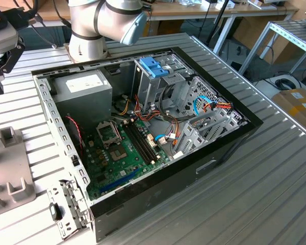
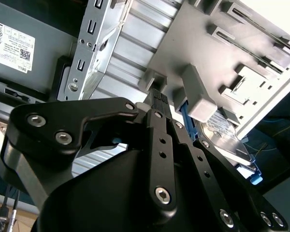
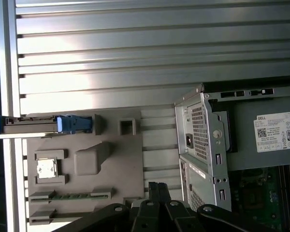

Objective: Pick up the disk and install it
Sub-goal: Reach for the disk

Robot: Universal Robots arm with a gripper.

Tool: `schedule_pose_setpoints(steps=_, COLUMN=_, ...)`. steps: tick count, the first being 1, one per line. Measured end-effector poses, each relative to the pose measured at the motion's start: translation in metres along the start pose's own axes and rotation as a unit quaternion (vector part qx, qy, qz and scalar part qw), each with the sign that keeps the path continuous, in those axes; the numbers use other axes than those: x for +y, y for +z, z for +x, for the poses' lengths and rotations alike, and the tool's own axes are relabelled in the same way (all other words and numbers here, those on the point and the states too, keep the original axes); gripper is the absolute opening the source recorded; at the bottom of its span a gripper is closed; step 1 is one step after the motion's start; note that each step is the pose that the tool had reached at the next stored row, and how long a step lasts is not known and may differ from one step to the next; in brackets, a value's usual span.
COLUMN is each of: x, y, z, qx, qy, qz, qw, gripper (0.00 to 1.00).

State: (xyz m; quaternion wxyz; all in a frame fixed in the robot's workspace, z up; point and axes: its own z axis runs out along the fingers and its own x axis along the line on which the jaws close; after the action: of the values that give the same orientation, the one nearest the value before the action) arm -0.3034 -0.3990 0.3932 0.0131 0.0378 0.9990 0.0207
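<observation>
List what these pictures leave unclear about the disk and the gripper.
- Disk, first wrist view: edge-on and cut off at the picture's edge; label hidden.
- Disk, second wrist view: partly covered by the gripper and its links.
- Gripper, exterior view: cropped by the picture's edge.
- Case, exterior view: cables hide which bay is free.

The disk (image 3: 31, 126) is a thin flat drive, seen edge-on in the first wrist view. It stands on its long edge in a slot along one side of a grey holder (image 3: 116, 159) (a light-blue carrier rail caps the end nearest the holder's middle)
</observation>
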Motion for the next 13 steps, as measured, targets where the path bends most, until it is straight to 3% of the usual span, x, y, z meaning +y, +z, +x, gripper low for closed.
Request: schedule_pose_setpoints(steps=13, x=-0.0004, y=-0.0001, z=0.0049, qx=0.0000, qy=0.000, qz=-0.0001, qw=1.0000, gripper=0.11)
